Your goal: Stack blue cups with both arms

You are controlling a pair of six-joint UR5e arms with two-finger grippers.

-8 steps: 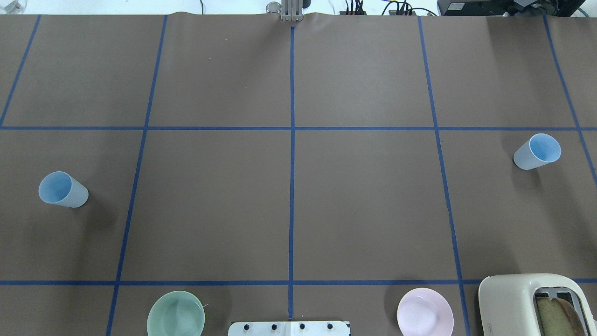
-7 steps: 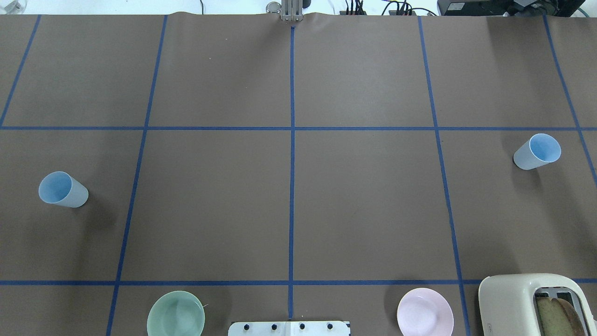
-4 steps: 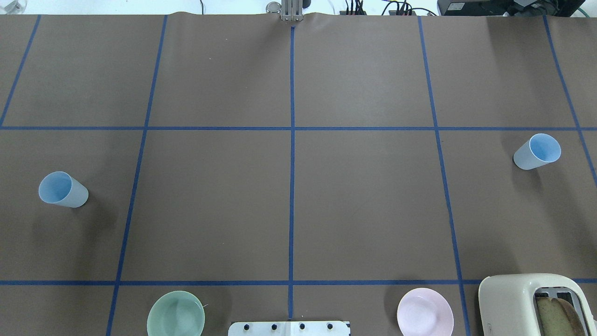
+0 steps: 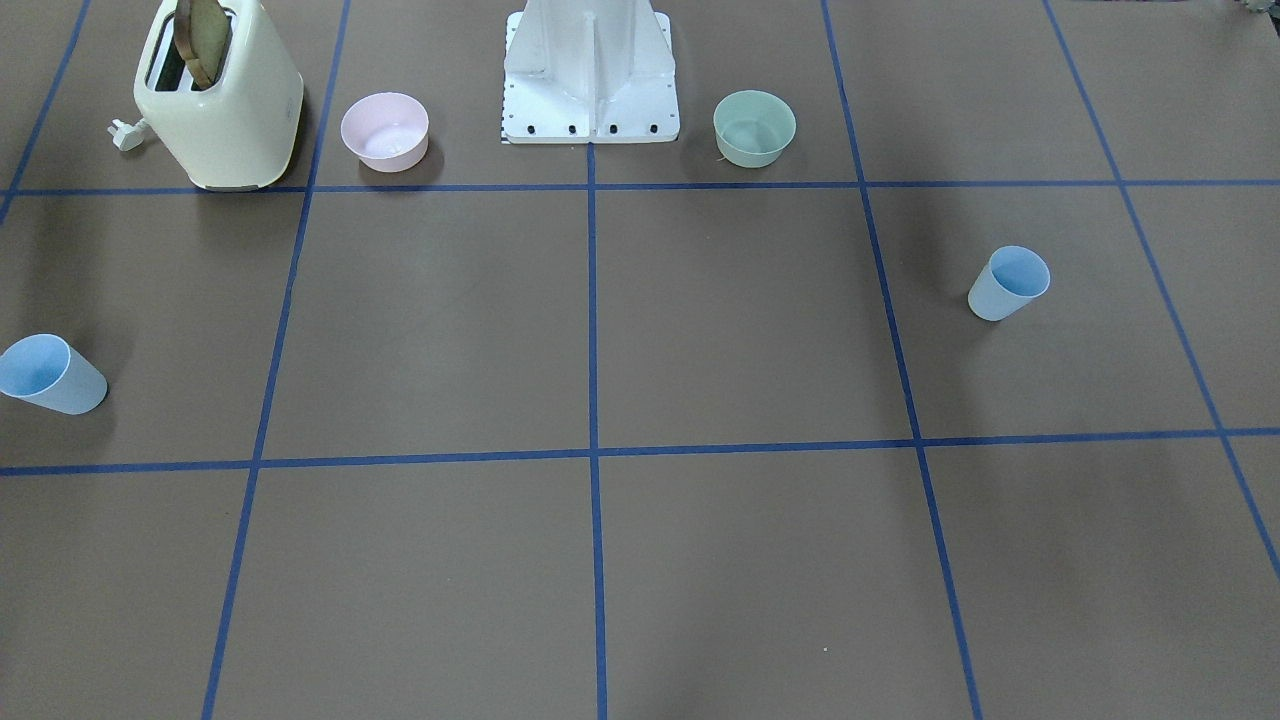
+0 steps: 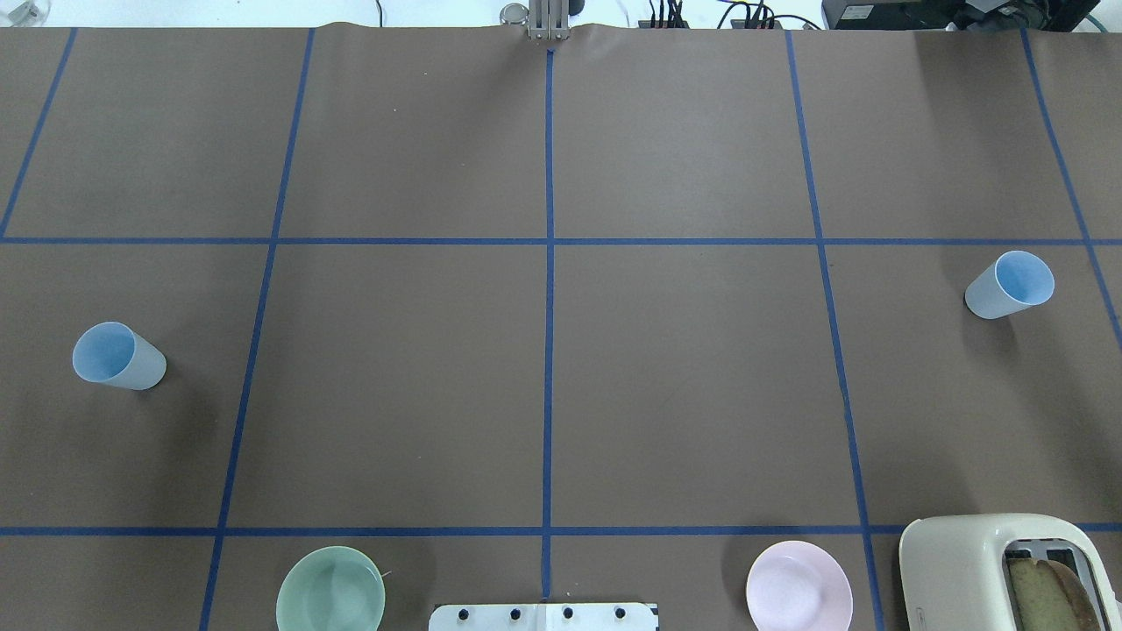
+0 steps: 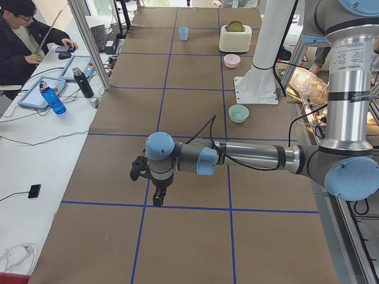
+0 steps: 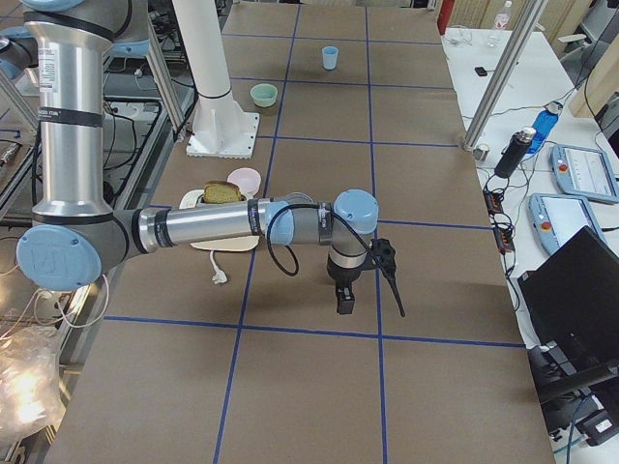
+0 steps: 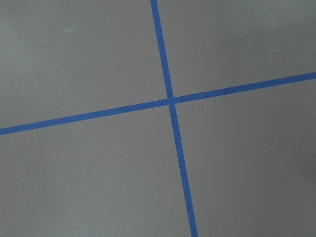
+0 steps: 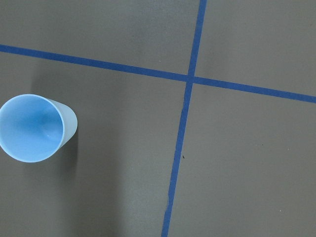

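Brown taped table [image 5: 684,386] holds left blue cup [image 5: 118,356] and right blue cup [image 5: 1010,285] upright, well apart, ungrasped; left gripper [image 6: 157,200] and right gripper [image 7: 345,302] hover above it, open-or-closed can't be told; likely approach step, next each must reach its cup.

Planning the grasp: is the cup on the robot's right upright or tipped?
Upright: the blue cup stands on its base, open mouth facing up.
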